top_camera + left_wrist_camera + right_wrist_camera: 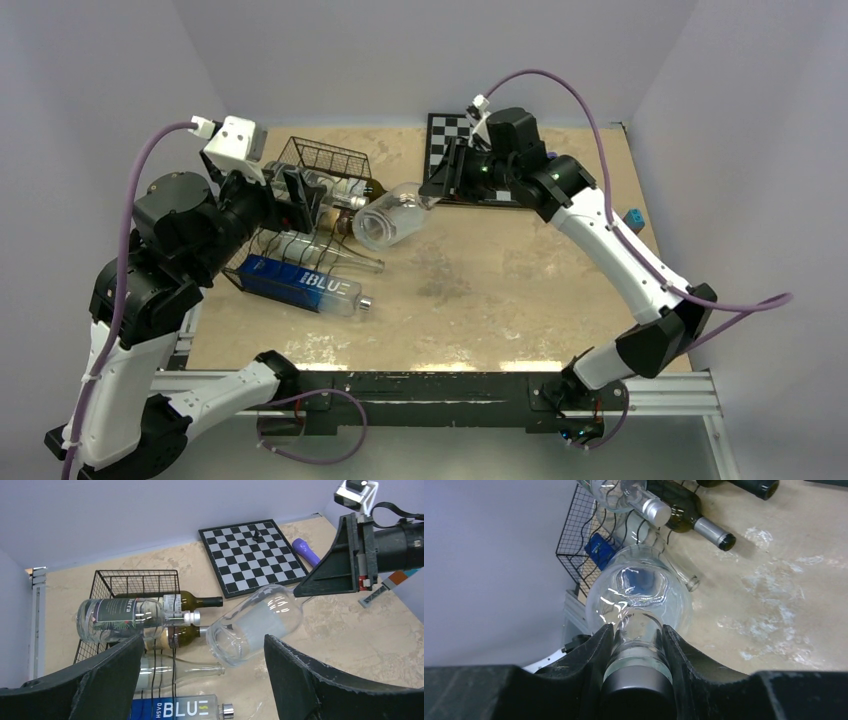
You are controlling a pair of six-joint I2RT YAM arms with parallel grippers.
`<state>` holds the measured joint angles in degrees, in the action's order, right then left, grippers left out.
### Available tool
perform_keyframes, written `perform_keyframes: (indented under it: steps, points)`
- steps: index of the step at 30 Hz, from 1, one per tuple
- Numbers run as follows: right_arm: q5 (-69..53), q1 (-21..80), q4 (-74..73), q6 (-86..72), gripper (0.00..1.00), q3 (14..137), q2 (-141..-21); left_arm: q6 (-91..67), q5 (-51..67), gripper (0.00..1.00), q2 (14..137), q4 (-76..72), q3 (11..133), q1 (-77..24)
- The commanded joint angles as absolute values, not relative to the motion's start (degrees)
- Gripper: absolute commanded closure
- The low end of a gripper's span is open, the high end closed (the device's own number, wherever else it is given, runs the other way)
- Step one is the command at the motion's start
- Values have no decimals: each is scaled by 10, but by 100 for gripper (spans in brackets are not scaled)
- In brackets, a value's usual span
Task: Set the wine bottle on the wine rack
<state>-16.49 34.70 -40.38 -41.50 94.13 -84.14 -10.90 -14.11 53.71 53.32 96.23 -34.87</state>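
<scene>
Right fingers (590,656) pinch wine bottle (639,597) neck; arm stretched leftward.

Clear wine bottle (257,627), black wine rack (135,582), black-and-white checked chessboard (250,560)

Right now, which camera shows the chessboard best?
The left wrist view: the chessboard shows almost whole and unblocked. From the top, the right arm covers most of it; the right wrist view misses it.

- my two arms: white plastic shells (610,235) with chunky black joints (175,215)
- purple cable (548,73) looping off each wrist
- matte black wedge-shaped fingers (320,680), grainy finish
- boxy white wrist camera (235,140)
</scene>
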Motion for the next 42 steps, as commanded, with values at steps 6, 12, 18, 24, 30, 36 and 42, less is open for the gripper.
perform_keyframes:
  steps: [6,12,18,24,30,36,42]
  points:
    - [-221,394,-207,-516,100,1069,-909,-104,-146,7,526,534,988,-345]
    - [-207,427,-176,-531,100,1147,-983,-99,-169,7,519,533,1014,-345]
    - [-175,463,-139,-541,100,1201,-1049,-95,-179,7,505,531,1029,-345]
    - [-125,497,-50,-556,100,1215,-1098,-99,-159,7,496,542,1035,-345]
    - [-74,528,-3,-565,100,1259,-1149,-110,-145,7,480,540,1017,-346]
    - [-54,536,31,-596,100,1283,-1185,-118,-136,7,471,538,1006,-346]
    - [-46,537,65,-623,100,1284,-1203,-116,-138,7,469,538,1003,-346]
